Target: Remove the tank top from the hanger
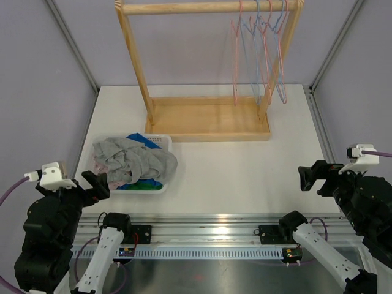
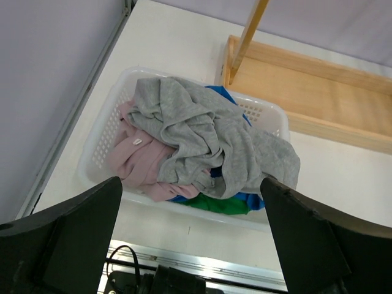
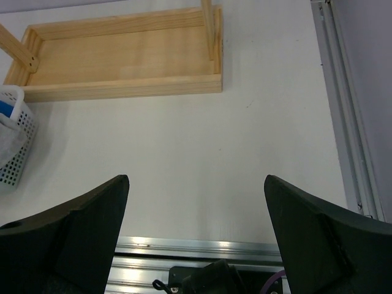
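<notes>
The wooden rack (image 1: 208, 119) stands at the far side of the table (image 1: 245, 171). Pink and blue wire hangers (image 1: 260, 55) hang bare in a bunch at the right end of its top rail.

A white basket (image 1: 162, 141) sits on the left of the table, just near of the rack's left post. It holds a heap of clothes. A grey garment (image 2: 202, 131) lies crumpled on top and spills over the right rim. A pink one (image 2: 138, 162) lies under it on the left, and blue (image 2: 225, 95) and green (image 2: 217, 205) cloth show beneath. I cannot tell which piece of the heap is the tank top.

The left gripper (image 1: 97, 182) hovers at the near left, above the near edge of the basket. Its fingers (image 2: 73, 226) are spread wide and hold nothing. The right gripper (image 1: 307, 177) hovers at the near right over bare table, well apart from the rack and the basket. Its fingers (image 3: 79, 220) are also spread wide and hold nothing
</notes>
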Available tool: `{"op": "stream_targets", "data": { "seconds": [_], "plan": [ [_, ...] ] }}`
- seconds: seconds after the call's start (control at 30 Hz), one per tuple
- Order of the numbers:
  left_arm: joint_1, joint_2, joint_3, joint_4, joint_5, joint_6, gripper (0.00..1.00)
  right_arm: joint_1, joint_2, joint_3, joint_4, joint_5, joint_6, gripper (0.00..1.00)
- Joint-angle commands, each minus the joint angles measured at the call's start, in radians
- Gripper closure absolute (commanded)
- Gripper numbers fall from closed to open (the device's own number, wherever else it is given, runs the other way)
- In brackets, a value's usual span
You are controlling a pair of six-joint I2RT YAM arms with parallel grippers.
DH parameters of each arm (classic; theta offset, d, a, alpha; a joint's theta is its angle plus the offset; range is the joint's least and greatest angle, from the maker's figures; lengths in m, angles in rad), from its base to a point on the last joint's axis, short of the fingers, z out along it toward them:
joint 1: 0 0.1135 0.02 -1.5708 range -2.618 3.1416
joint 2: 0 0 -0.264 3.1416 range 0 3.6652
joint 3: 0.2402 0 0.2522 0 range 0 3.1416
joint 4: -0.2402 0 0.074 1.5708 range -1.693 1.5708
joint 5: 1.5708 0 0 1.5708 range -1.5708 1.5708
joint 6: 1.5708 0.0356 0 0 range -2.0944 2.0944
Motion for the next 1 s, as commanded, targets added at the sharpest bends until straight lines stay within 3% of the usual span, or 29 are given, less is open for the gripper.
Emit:
{"op": "stream_targets", "data": {
  "seconds": [0.0, 0.33, 0.97],
  "plan": [
    [-0.023, -0.027, -0.045, 0.01, 0.028, 0.041, 0.01, 0.003, -0.003, 0.009, -0.013, 0.08, -0.025, 0.01],
    [-0.026, -0.106, -0.096, 0.027, 0.085, 0.038, 0.01, 0.003, -0.109, -0.063, 0.025, 0.041, -0.016, 0.01],
    [-0.026, -0.107, -0.155, 0.07, 0.136, 0.031, 0.01, 0.005, -0.097, -0.107, 0.083, -0.018, -0.021, 0.0]
  ]
}}
